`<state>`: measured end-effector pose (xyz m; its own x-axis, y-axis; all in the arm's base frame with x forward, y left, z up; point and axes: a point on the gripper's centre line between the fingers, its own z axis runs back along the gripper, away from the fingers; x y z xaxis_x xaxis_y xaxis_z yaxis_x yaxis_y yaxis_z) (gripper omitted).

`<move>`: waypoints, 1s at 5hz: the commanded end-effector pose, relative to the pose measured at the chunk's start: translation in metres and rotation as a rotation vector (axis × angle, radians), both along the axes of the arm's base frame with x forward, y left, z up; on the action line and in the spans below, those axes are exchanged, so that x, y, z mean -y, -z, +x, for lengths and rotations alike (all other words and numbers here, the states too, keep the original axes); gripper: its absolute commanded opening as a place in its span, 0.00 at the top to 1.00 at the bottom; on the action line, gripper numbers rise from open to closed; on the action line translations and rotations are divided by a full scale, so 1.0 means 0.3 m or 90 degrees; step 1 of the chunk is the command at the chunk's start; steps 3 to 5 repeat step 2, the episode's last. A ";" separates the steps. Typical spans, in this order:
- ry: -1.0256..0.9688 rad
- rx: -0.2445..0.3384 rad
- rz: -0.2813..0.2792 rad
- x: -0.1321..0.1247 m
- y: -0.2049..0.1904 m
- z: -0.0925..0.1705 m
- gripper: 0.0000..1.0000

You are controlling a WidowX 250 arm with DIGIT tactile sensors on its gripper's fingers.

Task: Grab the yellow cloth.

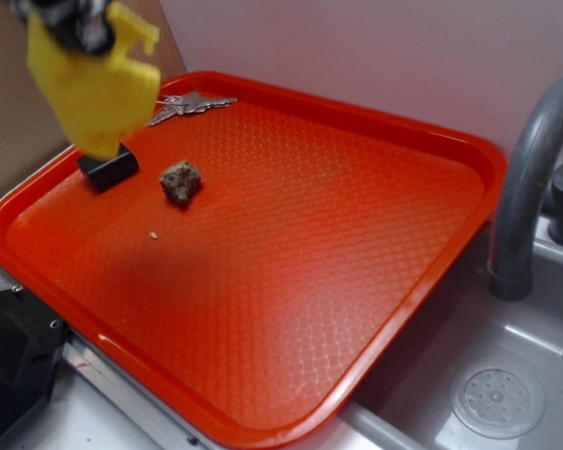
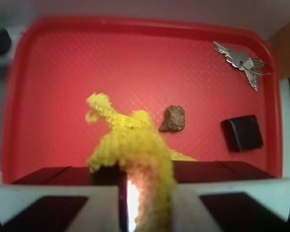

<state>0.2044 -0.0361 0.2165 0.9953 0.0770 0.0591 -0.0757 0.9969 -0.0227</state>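
Basically we're past the grasp: the gripper (image 1: 72, 23) has its jaws pinched tight on the yellow cloth (image 1: 96, 86), and the cloth hangs clear above the far left corner of the red tray (image 1: 432, 272), off the surface as far as we can judge from the exterior view. In the wrist view the yellow cloth (image 2: 130, 145) bunches up between the fingers (image 2: 193, 203) and drapes down in front of the lens, so we read the hold as secure, with a fair wad of fabric caught rather than just a corner. Our call is that the task is essentially done; the next move only needs a steady hold with no loosening of the jaws, and enough height to keep the dangling end away from the things below. Material notes: the cloth is soft, looped terry, limp, folds under its own weight, bright yellow. The tray is hard glossy plastic with a diamond-embossed floor and a raised rounded rim. Under the cloth sits a small black box (image 1: 109, 169), matte and blocky, partly hidden by the fabric. Just beside it lies a brown lump (image 1: 180, 181), rough and irregular, rock-like. A set of keys (image 1: 190, 105), flat metal, lies near the tray's back rim. To the right we see a grey sink (image 1: 507, 375) and a curved grey faucet (image 1: 530, 178).
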 end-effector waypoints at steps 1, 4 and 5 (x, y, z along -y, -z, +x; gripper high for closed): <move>-0.037 0.044 -0.022 -0.007 -0.242 0.033 1.00; -0.028 0.044 -0.011 -0.010 -0.213 0.035 1.00; -0.028 0.044 -0.011 -0.010 -0.213 0.035 1.00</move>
